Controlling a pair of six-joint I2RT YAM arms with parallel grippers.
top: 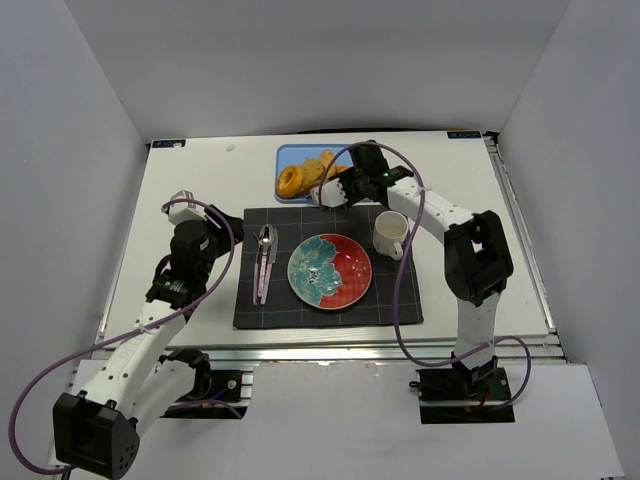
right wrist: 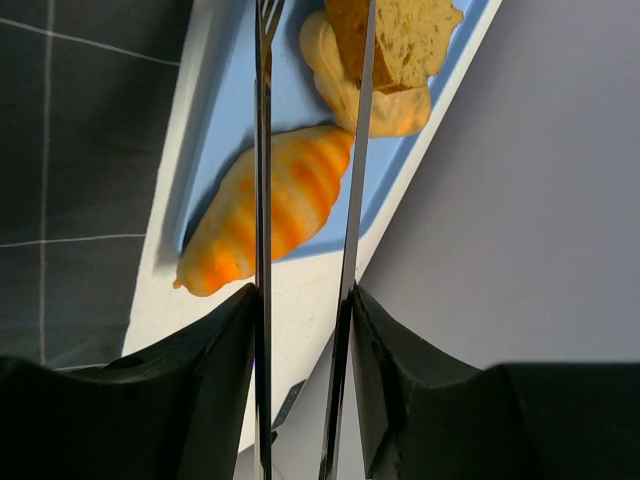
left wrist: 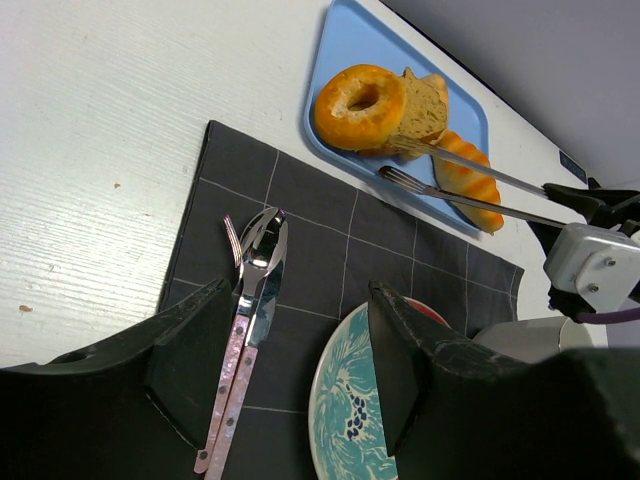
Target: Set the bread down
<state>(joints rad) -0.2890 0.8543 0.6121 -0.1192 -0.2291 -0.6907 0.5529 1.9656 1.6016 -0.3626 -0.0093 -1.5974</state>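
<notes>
A tan bread slice (left wrist: 425, 105) with a darker crust leans on a glazed donut (left wrist: 358, 105) in the blue tray (left wrist: 345, 35) at the back of the table. My right gripper (right wrist: 303, 295) is shut on metal tongs (right wrist: 262, 150), one arm against each pad. The tongs (left wrist: 470, 197) reach over the croissant (right wrist: 270, 205). One arm's tip lies at the lower edge of the bread slice (right wrist: 415, 35). The other tip rests beside it on the tray. Whether the slice is pinched is unclear. My left gripper (left wrist: 300, 300) hangs open and empty by the left edge of the dark placemat (top: 300, 310).
A teal and red plate (top: 330, 270) sits in the middle of the placemat. Pink-handled cutlery (top: 264, 260) lies to its left and a white mug (top: 390, 233) stands to its right. White walls enclose the table on three sides.
</notes>
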